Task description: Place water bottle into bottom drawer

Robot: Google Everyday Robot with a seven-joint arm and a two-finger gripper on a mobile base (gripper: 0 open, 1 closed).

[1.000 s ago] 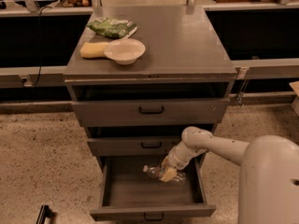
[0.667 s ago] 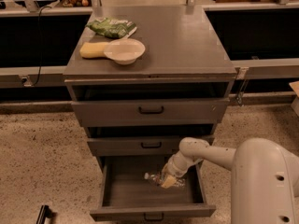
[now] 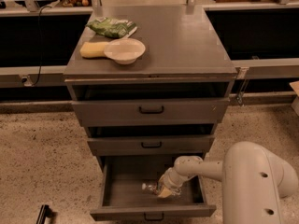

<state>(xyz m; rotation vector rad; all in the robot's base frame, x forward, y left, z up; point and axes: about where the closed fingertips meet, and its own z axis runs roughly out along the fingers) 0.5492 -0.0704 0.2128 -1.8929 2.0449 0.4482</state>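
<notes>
The water bottle is seen inside the open bottom drawer, low over its floor and toward its front, with the cap end pointed away from the gripper. The gripper is set at the bottle, within the drawer as well; whether it is clasped on the bottle or already loosened cannot be told. The carrying is judged nearly done — whatever is left of the release, and withdrawal of the arm, remain. Against the earlier frame, bottle and gripper have been brought lower in the drawer — nearer its front.
</notes>
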